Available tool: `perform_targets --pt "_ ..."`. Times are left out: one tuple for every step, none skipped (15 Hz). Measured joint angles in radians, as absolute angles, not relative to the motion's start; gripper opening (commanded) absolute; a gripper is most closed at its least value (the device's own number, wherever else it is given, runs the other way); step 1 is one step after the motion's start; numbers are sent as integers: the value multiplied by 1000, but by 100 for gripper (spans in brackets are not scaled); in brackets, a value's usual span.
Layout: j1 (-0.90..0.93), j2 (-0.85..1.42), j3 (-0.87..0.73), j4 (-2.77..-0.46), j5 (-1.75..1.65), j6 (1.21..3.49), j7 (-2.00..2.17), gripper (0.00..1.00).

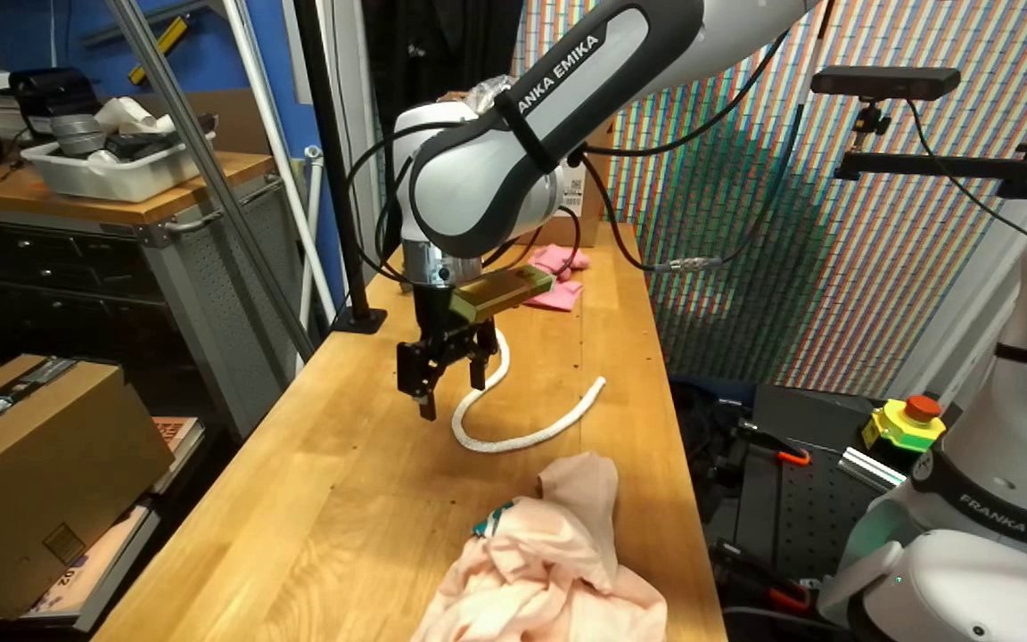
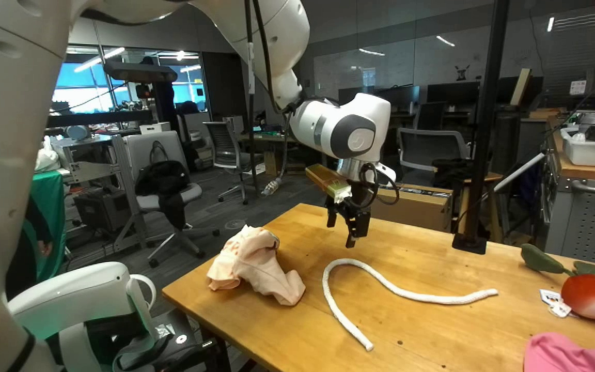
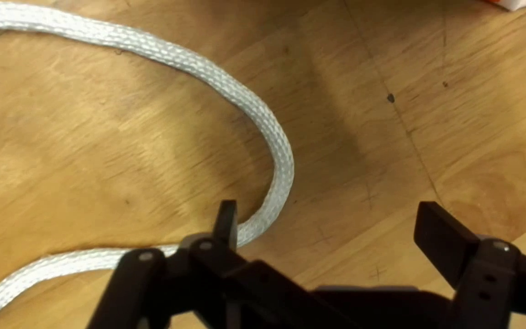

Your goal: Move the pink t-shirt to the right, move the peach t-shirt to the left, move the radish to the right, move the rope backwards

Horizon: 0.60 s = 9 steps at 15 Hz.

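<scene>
The table (image 2: 411,248) is our clock, in an exterior view. It has no rim, so a thing pushed past its edge could fall. The arm (image 2: 341,129) reaches over from about ten o'clock. If it swings too far toward two o'clock, it might bump the black post (image 2: 482,160).

The peach shirt (image 2: 256,263) lies in a heap at nine o'clock, near the edge, so a push that way could make it fall. The pink shirt (image 2: 571,356) is near four o'clock, partly cut off there. A grab at just its top layer could slip.

The gripper (image 3: 327,219) hangs above the table at about ten o'clock. Its jaws are spread wide, with nothing in them.

The rope (image 2: 421,297) lies bent across the middle. I guess it is next, but I cannot tell which jobs are done. In the wrist view, its bend is close to the nine o'clock jaw. Going straight down, that jaw could squash it, or both could close on bare table. Loose ends may trail behind a pull.

The radish (image 2: 594,296) sits at three o'clock. It looks round, so a poor pinch may make it roll.
</scene>
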State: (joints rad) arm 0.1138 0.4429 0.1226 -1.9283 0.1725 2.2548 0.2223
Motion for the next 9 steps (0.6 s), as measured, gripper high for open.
perform_targets --pt "115 443 129 -1935 180 2255 214 100" --pt "116 443 134 -1941 185 2255 208 100" --pt "118 444 139 -1946 187 2255 203 100" --pt "121 444 142 -1950 187 2256 199 100" --pt "125 446 144 -1954 187 2260 197 100" --pt "131 448 144 -1958 187 2270 197 100" --pt "136 451 144 -1960 186 2281 197 100" --pt "143 455 143 -1963 182 2296 198 100" --pt "150 461 142 -1965 179 2311 199 100"
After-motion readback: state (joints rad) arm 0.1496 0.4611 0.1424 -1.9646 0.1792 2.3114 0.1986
